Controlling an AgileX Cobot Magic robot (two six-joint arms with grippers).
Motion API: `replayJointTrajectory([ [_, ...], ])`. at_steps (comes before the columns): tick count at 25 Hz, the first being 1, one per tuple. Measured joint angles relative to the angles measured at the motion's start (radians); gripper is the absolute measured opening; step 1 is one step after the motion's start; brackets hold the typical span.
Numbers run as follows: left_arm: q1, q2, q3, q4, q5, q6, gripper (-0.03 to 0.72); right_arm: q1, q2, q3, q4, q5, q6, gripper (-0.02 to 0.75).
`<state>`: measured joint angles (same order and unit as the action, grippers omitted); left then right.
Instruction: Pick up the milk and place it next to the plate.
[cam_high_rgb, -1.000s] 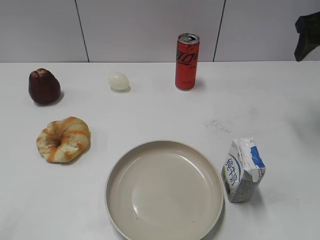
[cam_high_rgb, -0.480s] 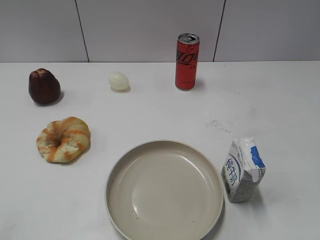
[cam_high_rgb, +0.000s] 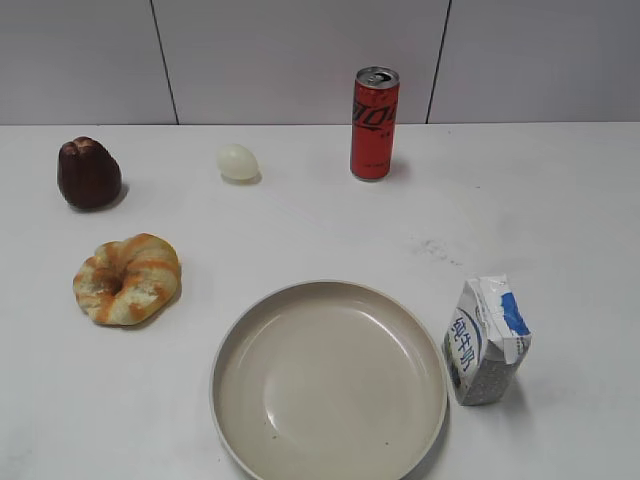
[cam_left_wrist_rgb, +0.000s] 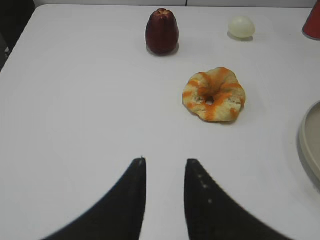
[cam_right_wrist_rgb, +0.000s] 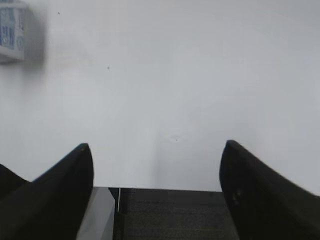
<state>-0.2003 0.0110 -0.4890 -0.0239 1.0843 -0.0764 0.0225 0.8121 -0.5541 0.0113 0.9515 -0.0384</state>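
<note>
The milk (cam_high_rgb: 486, 340), a small white carton with blue lettering, stands upright on the white table just right of the plate (cam_high_rgb: 232, 345), close to its rim. A corner of the carton shows at the top left of the right wrist view (cam_right_wrist_rgb: 11, 31). The plate's rim shows at the right edge of the left wrist view (cam_left_wrist_rgb: 306, 145). My left gripper (cam_left_wrist_rgb: 164, 161) is open and empty over bare table. My right gripper (cam_right_wrist_rgb: 156, 146) is wide open and empty at the table's front edge, far from the carton. Neither gripper shows in the exterior view.
A tall red soda can (cam_high_rgb: 374, 123) stands at the back. A pale egg (cam_high_rgb: 237, 161) and a dark red fruit (cam_high_rgb: 88, 173) lie at the back left. A glazed bread ring (cam_high_rgb: 127, 278) lies left of the plate.
The dark arm seen at the top right of the exterior view a second ago has gone out of view. The milk and plate have not moved.
</note>
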Motion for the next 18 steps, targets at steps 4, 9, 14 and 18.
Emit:
replayJointTrajectory([
  [4,0.000,0.000,0.000,0.000,0.000,0.000,0.209,0.000,-0.151,0.116,0.000,-0.013,0.000,0.592],
  [9,0.000,0.000,0.000,0.000,0.000,0.000,0.209,0.000,-0.304,0.135,-0.002,-0.008,0.000,0.592],
  [14,0.000,0.000,0.000,0.000,0.000,0.000,0.209,0.000,-0.462,0.135,-0.003,-0.008,0.000,0.592],
  [18,0.000,0.000,0.000,0.000,0.000,0.000,0.209,0.000,-0.578,0.136,-0.003,-0.008,-0.001,0.592],
])
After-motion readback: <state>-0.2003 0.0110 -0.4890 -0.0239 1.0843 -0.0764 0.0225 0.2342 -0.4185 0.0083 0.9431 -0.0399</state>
